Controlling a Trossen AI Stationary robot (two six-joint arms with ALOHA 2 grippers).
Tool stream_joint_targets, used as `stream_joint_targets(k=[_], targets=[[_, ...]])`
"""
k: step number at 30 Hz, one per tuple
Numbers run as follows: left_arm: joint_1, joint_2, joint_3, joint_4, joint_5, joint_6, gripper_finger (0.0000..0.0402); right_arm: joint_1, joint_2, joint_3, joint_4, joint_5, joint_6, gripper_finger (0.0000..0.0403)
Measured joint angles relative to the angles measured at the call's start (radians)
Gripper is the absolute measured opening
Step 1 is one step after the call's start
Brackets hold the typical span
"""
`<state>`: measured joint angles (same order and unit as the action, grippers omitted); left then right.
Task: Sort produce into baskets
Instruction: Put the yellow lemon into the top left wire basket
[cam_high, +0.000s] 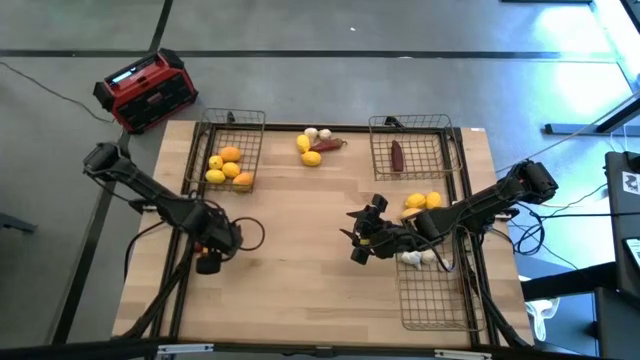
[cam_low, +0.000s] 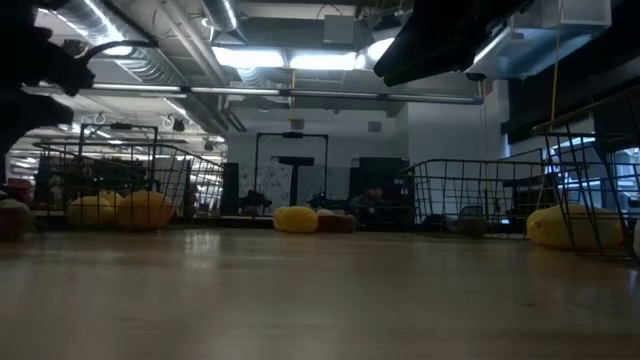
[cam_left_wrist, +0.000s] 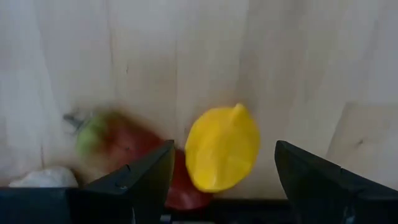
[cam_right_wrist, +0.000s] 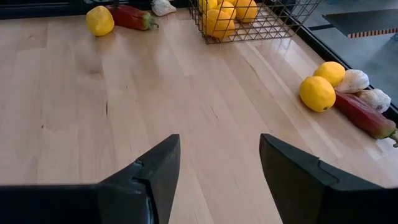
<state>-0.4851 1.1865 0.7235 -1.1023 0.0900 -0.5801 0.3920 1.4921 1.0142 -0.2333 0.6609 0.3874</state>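
Left gripper (cam_high: 210, 255) hangs over the table's (cam_high: 300, 260) left side, fingers spread and empty. Right below them there's a lemon (cam_left_wrist: 222, 149), with a red piece (cam_left_wrist: 124, 140) touching it and a garlic (cam_left_wrist: 43, 177) nearby. Right gripper (cam_high: 358, 238) is over bare wood mid-table, also spread wide, holding nothing. The left basket (cam_high: 250, 130) has yellow and orange fruit (cam_high: 229, 166), and the far right basket (cam_high: 440, 150) has one red one (cam_high: 397, 155). A loose pile (cam_high: 311, 157) sits between those two baskets.
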Motion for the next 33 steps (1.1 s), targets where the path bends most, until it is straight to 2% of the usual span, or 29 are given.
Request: stream_joint_targets(k=[20, 33], targets=[[-0.106, 0.005, 0.0, -0.008, -0.03, -0.039, 0.0271, 0.0, 0.0, 0.0, 0.0, 0.0, 0.0, 0.0215], [-0.146, 0.141, -0.054, 0.069, -0.035, -0.052, 0.0271, 0.0, 0.0, 0.0, 0.001, 0.0, 0.008, 0.0215]])
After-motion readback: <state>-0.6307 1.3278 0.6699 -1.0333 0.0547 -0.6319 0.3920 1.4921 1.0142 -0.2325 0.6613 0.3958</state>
